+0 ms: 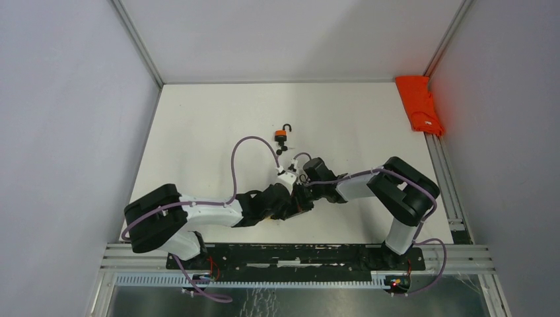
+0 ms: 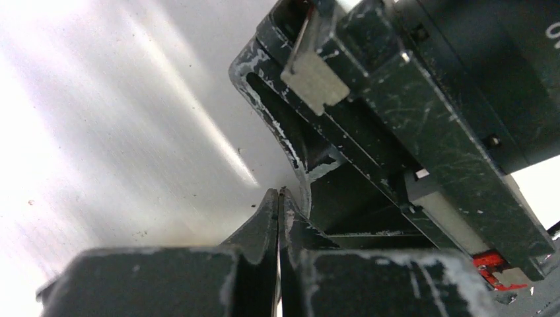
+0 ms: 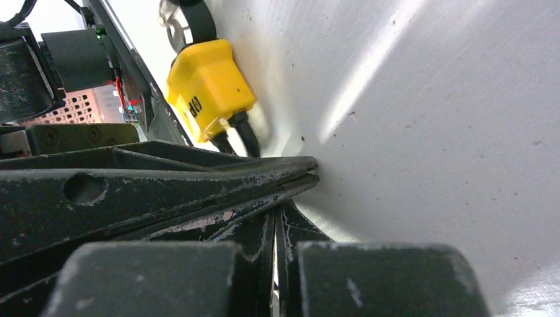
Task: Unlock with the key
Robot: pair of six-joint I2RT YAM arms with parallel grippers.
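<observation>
Both claws, the left gripper and the right gripper, are fully closed and grip nothing visible. Orange padlock lies on the table just beyond them. It is probably rigid, dense and smooth: clamp the flat body sides, not the shackle.

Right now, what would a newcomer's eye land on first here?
The black left gripper and right gripper, both shut on nothing, crowd together in the middle of the white table. Just beyond them lies the orange-yellow padlock with a black shackle, apart from both. A bright red cloth sits by the far right corner.
</observation>
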